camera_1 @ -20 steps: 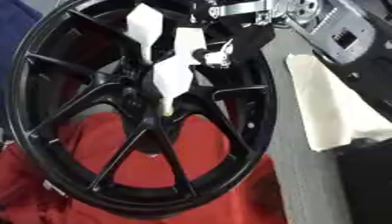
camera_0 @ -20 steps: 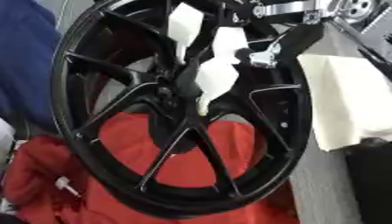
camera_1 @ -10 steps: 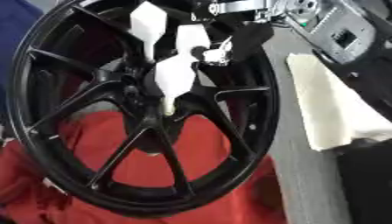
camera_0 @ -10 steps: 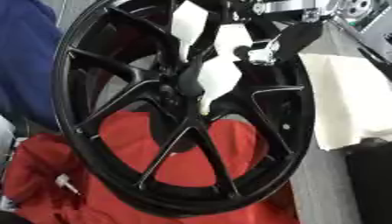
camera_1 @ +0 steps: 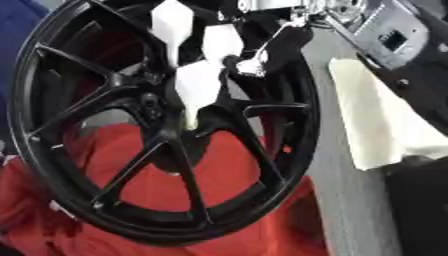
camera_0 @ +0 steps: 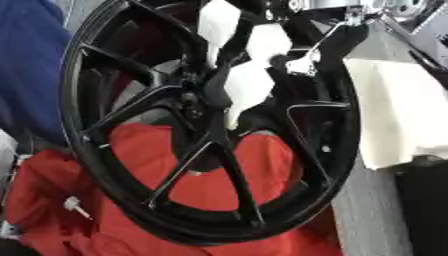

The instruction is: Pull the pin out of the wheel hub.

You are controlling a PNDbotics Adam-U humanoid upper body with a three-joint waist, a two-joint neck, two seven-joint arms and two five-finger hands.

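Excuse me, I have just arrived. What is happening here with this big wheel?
A large black spoked wheel rim lies nearly flat on a red cloth. The robot's right hand, black with silver parts, reaches in from the upper right and sits against the spokes close to the black centre hub. I cannot make out the pin itself, so I cannot tell whether it is out. A white cloth lies to the right. The left hand is not visible.

The wheel hub [camera_0: 210, 125] is a glossy black alloy rim with slim spokes running from a central boss [camera_0: 194, 102] out to a deep barrel. It lies nearly flat, its open face turned toward the camera, and fills most of the view. No pin can be made out at the boss.
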